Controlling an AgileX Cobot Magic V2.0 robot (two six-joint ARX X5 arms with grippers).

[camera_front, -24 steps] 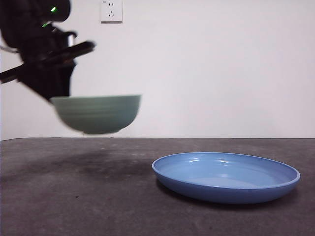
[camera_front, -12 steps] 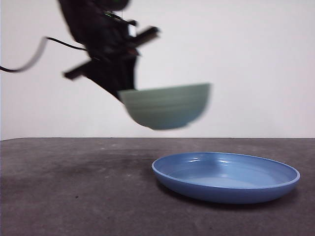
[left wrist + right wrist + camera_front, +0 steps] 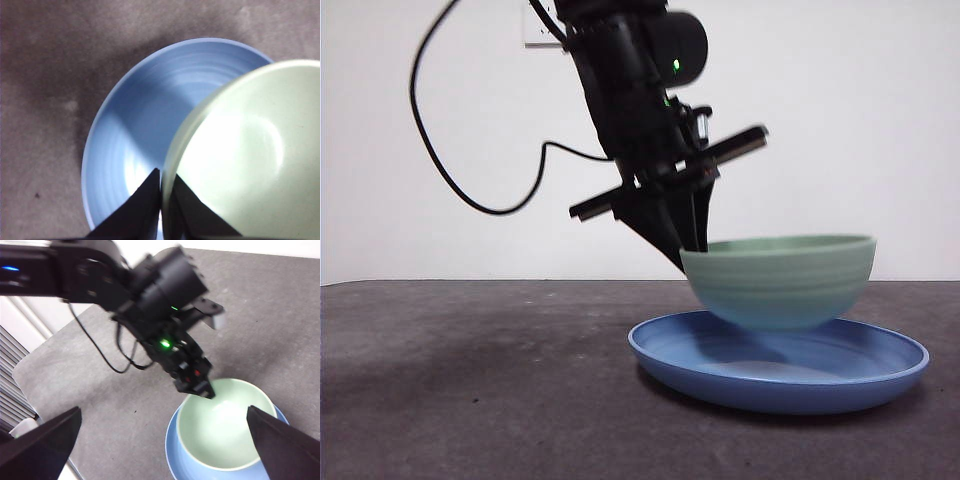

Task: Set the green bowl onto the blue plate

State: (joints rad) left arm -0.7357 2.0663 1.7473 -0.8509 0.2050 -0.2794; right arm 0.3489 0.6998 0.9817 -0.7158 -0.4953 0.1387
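Note:
My left gripper (image 3: 692,246) is shut on the rim of the green bowl (image 3: 780,280) and holds it upright, just above the middle of the blue plate (image 3: 880,380). In the left wrist view my two jaws pinch the bowl's rim (image 3: 167,170), with the bowl (image 3: 250,155) over the plate (image 3: 135,130). The right wrist view shows the bowl (image 3: 222,425) over the plate (image 3: 172,460) from above, with the left gripper (image 3: 200,388) at its rim. My right gripper (image 3: 160,440) is open and empty, high above the table.
The dark grey table (image 3: 470,400) stretches to the left of the plate. A white wall with a socket (image 3: 535,35) is behind. A black cable (image 3: 470,190) hangs from the left arm.
My left gripper has carried the green bowl to the right and down, from up at the left to just over the blue plate.

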